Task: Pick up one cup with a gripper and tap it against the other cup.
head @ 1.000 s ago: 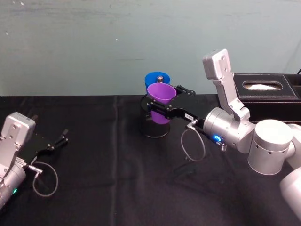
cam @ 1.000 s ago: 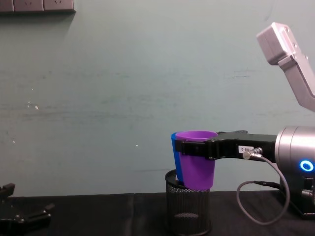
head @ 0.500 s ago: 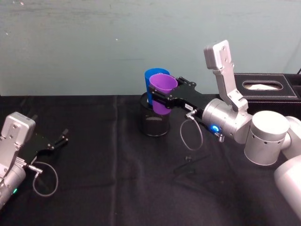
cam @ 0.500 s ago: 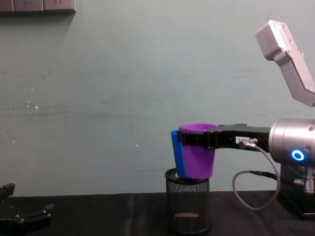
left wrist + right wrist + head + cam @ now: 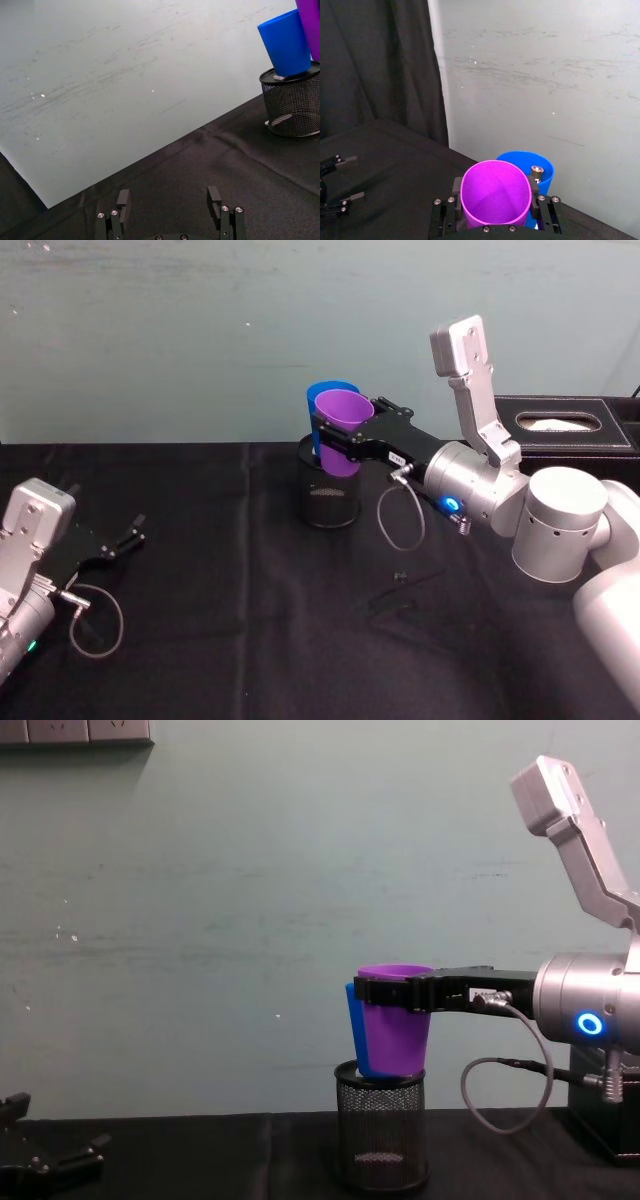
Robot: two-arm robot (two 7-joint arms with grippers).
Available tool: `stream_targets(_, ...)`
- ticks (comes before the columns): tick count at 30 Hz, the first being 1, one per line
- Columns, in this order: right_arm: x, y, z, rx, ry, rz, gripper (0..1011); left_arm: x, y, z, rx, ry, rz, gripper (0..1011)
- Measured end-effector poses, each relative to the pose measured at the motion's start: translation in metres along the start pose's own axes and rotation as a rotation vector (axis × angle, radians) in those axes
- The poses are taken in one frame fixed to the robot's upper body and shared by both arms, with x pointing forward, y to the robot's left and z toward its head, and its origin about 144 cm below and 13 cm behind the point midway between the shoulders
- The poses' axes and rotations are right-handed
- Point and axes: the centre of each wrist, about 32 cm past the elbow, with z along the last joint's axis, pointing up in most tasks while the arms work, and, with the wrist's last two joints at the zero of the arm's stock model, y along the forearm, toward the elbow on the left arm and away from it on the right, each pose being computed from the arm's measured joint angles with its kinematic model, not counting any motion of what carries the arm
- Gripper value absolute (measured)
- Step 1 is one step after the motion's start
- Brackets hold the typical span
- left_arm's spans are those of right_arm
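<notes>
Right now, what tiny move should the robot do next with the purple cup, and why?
Probably nudge the purple cup gently into the blue cup. The right gripper is shut on it, lifted right beside the blue cup, which sits on top of the mesh pen holder; I can't tell if they touch yet. The left gripper is held open above the table.

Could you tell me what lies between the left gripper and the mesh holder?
Only bare black tablecloth, seen in the head view, separates left gripper from mesh holder.
</notes>
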Motion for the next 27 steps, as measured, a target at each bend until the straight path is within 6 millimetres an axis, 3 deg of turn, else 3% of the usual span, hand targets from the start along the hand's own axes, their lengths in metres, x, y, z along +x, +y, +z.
stream_targets(27,0.0037,0.0087,0.0065,-0.020,0.018,-0.012,735,0.0000,0.0000,0.0000,0.000,0.000,0.000,1000)
